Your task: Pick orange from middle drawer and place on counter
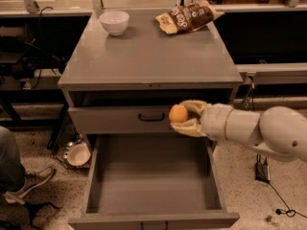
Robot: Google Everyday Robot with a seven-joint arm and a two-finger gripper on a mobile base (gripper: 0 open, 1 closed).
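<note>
Arm extends from right; end effector (181, 116) seemingly clamps orange (178, 113)

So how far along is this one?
Done: the orange is lifted out of the open middle drawer. In hand: the gripper is shut on it, level with the closed drawer front. Left: raising it onto the counter and releasing.
</note>
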